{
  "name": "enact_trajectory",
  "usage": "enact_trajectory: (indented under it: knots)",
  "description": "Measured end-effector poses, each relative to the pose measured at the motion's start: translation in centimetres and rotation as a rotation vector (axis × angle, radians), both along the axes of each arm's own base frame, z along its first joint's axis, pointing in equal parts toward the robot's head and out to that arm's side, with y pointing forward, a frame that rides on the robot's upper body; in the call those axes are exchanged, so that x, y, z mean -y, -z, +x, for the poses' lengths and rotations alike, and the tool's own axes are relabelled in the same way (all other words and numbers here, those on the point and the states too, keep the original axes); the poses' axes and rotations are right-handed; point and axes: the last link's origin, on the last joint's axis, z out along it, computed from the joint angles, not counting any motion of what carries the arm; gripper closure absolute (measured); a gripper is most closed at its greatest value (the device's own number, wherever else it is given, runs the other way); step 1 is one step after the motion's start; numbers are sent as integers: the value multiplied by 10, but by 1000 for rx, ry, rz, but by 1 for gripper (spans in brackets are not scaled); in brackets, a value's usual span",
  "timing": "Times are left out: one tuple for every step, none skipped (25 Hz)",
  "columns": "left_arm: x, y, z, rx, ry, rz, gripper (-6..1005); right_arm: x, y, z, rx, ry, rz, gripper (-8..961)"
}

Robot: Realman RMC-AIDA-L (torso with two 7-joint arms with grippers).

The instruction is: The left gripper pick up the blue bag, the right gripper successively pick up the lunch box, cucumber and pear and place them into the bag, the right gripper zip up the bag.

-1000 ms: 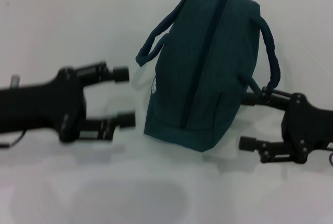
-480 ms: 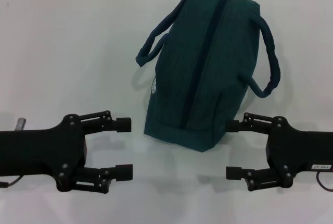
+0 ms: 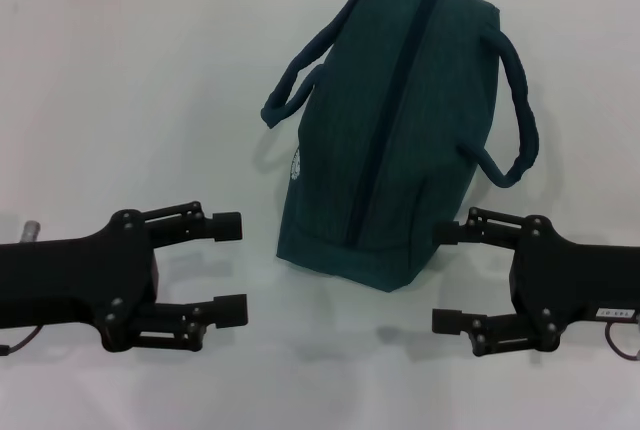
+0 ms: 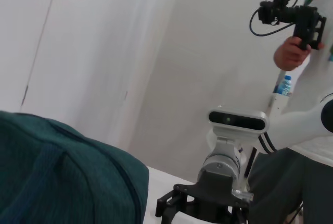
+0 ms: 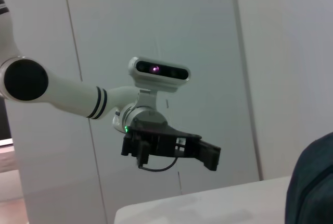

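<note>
From the head camera, one bag lies on the white desk, toward the far middle, with its dark zipper closed along the top. It has two handles, one on its left side and one on its right. Two end effectors sit near, one on each side of the bag. The left end effector is to the near left, its two fingers spread wide and holding nothing, apart from the bag. The right end effector is to the near right, likewise spread wide and empty, its far fingertip just beside the bag's near right corner.

The left wrist camera shows the bag's fabric close by, one arm's wrist with its camera beyond, and one person holding a camera rig.

The right wrist camera shows the left end effector over the desk edge and a corner of the bag.
</note>
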Motion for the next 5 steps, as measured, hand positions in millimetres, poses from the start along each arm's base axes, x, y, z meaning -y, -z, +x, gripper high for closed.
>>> enact_trajectory:
  knots:
    - [0,0,0,-3,-3,-5,124,0,0,0,-2,1,1,85]
    - [-1,1,0,-4,-3,-6,124,0,0,0,-2,1,2,85]
    - [-1,1,0,-4,-3,-6,124,0,0,0,-2,0,1,85]
    - [-1,1,1,-5,-2,-6,124,0,0,0,-2,0,1,85]
    - [-1,2,1,-5,-2,-5,124,0,0,0,-2,0,1,85]
